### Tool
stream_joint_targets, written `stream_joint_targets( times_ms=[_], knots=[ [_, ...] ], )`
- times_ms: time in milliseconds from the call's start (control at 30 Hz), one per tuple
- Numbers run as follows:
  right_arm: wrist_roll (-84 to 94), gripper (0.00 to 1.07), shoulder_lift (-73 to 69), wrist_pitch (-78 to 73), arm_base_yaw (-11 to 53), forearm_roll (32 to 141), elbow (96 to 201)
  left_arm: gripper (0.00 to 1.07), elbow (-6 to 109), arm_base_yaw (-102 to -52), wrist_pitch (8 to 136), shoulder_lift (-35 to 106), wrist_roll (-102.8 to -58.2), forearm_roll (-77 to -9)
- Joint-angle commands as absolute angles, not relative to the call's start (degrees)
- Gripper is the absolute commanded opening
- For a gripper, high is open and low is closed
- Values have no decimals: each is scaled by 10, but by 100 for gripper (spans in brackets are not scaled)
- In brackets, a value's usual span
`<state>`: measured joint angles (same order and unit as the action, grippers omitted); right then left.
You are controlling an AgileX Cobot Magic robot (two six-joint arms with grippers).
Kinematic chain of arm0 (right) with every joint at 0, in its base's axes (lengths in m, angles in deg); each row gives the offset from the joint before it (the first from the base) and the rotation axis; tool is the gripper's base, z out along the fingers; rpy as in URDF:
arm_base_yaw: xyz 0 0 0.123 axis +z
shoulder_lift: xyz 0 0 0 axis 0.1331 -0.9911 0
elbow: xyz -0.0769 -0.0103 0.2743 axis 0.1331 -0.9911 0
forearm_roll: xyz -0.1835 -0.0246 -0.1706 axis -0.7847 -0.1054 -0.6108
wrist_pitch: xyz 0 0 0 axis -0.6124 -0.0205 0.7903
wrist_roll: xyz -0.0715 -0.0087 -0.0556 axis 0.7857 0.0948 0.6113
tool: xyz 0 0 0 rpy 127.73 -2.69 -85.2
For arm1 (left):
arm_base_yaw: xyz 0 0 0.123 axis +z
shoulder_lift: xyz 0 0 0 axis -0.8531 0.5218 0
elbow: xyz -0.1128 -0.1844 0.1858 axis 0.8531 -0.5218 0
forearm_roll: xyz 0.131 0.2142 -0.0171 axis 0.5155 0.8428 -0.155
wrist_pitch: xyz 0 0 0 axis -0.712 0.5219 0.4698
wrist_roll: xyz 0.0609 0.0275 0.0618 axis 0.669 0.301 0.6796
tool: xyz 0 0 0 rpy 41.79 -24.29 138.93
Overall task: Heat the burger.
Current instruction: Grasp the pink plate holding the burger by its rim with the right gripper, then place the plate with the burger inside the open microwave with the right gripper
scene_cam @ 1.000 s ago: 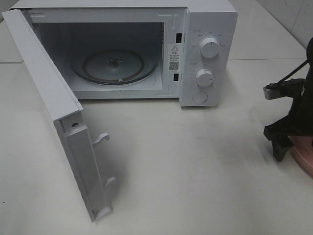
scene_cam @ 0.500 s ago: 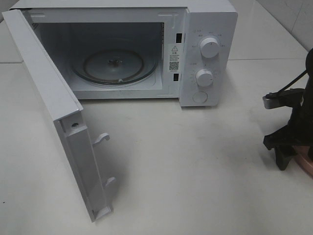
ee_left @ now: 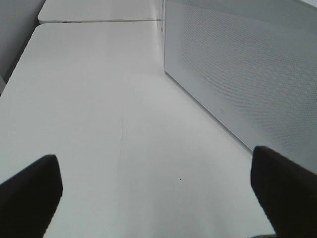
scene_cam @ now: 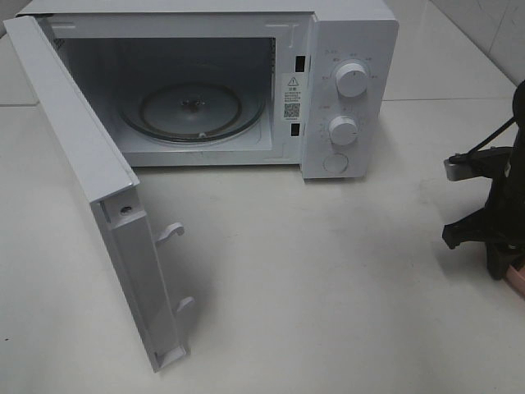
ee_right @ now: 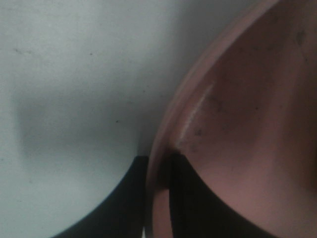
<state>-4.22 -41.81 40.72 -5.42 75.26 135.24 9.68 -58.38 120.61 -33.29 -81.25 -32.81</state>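
Right gripper point(ee_right: 159, 166) is closed, pinching the pink plate point(ee_right: 247, 109) rim at the table's point(scene_cam: 328, 271) right edge. Left gripper point(ee_left: 153, 196) is wide open and empty over the table. Microwave point(scene_cam: 353, 41) door point(scene_cam: 82, 164) is open.

Left end effector point(ee_left: 156, 191) agape; right end effector point(ee_right: 159, 191) tight on plate point(ee_right: 247, 99) (rim only)

warning triangle and qr code on a sticker point(scene_cam: 291, 97) on the microwave point(scene_cam: 349, 25) front frame; small print unreadable

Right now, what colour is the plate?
The plate is pink, clearest in the right wrist view.
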Motion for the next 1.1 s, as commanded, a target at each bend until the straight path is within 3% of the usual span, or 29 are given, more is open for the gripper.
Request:
stream_joint_targets(
  times_ms=[33, 1100],
  knots=[
    [-46, 0, -420, 405, -55, 758, 1350, 98, 95, -585, 1199, -347, -814, -329],
    [-284, 0, -356, 518, 86, 514, 1350, 98, 95, -585, 1199, -347, -814, -329]
  ],
)
